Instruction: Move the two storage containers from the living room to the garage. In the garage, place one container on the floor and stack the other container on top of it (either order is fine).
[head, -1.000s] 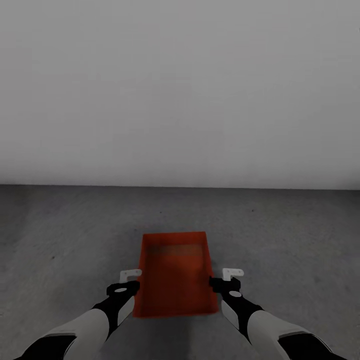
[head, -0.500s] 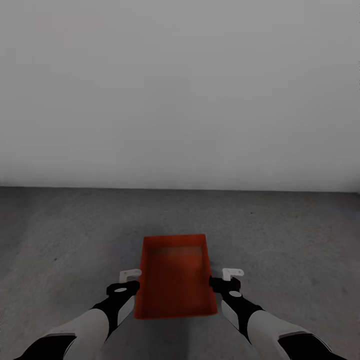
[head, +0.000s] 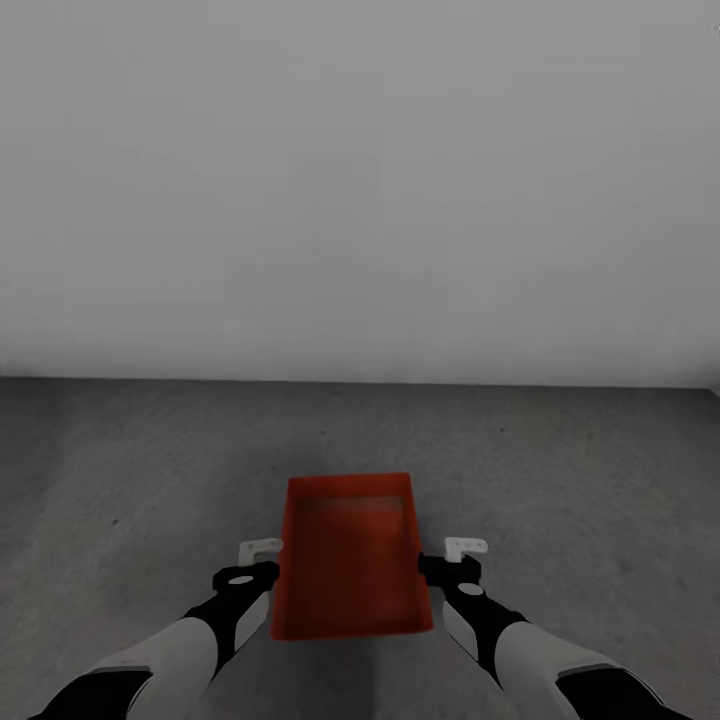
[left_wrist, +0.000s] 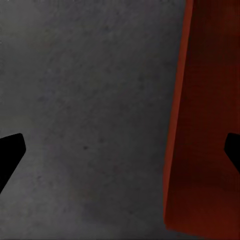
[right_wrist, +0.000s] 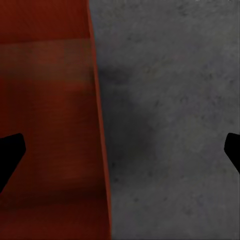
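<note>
Garage: grey floor (head: 150, 470), pale wall (head: 360, 180). Left fingers (left_wrist: 10, 152) spread wide, straddling the bin (head: 350, 555) wall, nothing clamped; right fingers (right_wrist: 10, 152) likewise wide, one over the bin interior, one over concrete. Left gripper (head: 262, 560) and right gripper (head: 452, 558) flank the long sides. Bin appears to rest on the floor; judged as released base for the stack.

Storage container (left_wrist: 200, 150) cut off at left wrist view's edge; left gripper (left_wrist: 120, 155) fingertips partly out of frame.
</note>
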